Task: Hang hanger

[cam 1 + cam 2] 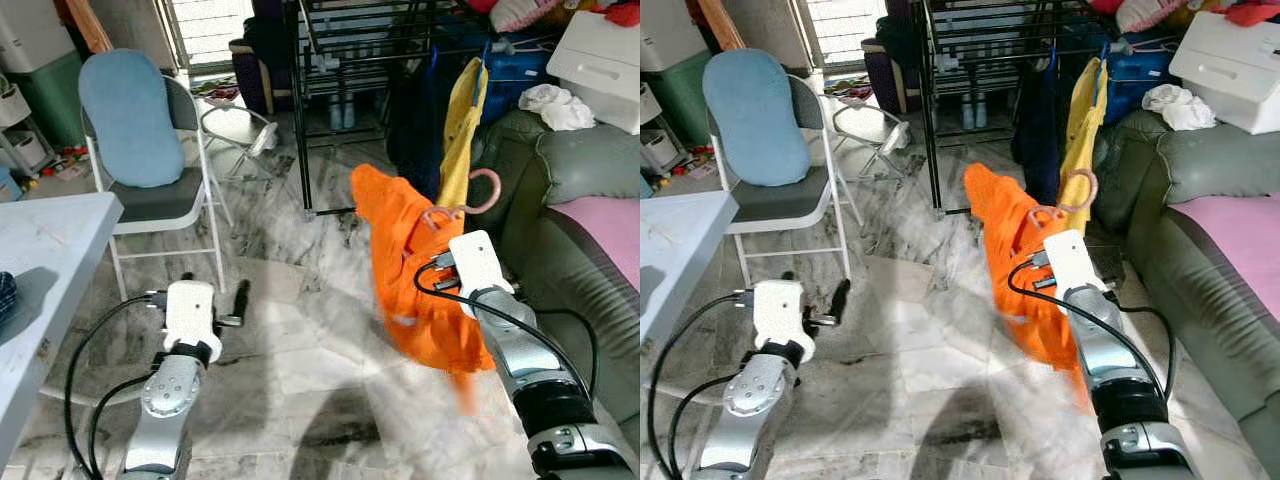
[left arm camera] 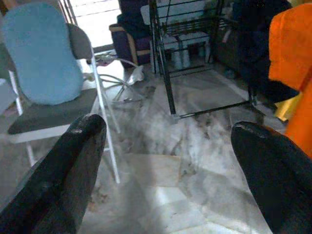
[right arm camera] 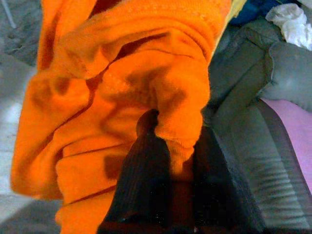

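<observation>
Right now I have the right gripper [image 3: 168, 170] clamped on the orange garment [image 1: 415, 270], which hangs on a pink hanger [image 1: 470, 200] whose hook curls up just above the wrist. The black drying rack [image 1: 350, 60] and a yellow garment [image 1: 460, 130] stand beyond it, with the grey-green sofa [image 1: 570, 190] just to its right. My left gripper [image 2: 165, 146] hangs low over the marble floor [image 1: 300, 340], fingers [image 2: 78, 161] spread wide apart, a white folding chair with a blue cushion [image 1: 130, 120] ahead of it.

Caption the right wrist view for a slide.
Right hand shut on an orange garment, green sofa beside.
</observation>
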You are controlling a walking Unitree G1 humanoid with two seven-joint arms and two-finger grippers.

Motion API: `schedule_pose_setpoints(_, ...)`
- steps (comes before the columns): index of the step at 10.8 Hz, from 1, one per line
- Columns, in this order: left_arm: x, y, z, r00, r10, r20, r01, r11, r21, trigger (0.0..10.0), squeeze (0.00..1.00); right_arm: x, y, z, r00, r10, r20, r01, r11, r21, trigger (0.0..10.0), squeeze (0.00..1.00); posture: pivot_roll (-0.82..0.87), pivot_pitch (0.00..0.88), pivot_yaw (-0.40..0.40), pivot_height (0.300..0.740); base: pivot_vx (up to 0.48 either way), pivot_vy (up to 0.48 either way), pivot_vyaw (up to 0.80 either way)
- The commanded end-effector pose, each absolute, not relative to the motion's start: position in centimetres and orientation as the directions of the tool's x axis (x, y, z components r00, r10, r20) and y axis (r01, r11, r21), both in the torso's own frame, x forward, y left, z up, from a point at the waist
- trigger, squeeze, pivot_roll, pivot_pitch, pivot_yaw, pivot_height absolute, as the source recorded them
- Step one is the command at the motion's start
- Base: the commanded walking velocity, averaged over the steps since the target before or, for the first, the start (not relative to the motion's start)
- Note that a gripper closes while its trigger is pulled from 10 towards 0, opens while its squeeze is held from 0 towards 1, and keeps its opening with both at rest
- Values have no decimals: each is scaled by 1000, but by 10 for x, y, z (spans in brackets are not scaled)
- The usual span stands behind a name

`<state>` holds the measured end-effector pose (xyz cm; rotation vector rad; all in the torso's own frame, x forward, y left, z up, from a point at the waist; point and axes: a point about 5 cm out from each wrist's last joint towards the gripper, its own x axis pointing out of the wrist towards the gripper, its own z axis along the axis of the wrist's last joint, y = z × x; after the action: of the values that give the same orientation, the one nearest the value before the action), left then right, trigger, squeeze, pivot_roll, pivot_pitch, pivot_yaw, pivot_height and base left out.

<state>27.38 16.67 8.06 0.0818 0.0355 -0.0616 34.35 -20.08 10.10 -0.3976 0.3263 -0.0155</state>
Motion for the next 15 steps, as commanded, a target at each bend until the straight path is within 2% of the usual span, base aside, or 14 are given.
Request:
schedule_pose_setpoints(1,275,166,86,997,-71,-24,73,994,79,10000,0,346,-202,111,957,-93,-274,-9,937,-350,10000,0,-66,0,67,740,386,0,0)
schedule_pose_setpoints(5,274,160,82,990,-135,-45,137,989,50,10000,0,346,-207,109,949,-105,-296,3,945,-327,10000,0,-73,0,71,740,436,0,-339)
schedule_pose_setpoints(9,275,158,81,988,-148,-48,150,987,49,10000,0,344,-198,107,952,-52,-301,-46,950,-309,10000,0,-75,0,66,740,451,0,0)
schedule_pose_setpoints(12,276,159,80,989,-136,-49,138,990,39,10000,0,345,-195,108,953,-30,-302,-66,951,-304,10000,0,-80,0,64,740,446,0,617)
schedule_pose_setpoints(15,278,155,78,990,-134,-54,136,990,38,10000,0,345,-194,109,954,-9,-300,-82,953,-291,10000,0,-84,0,62,740,379,293,579)
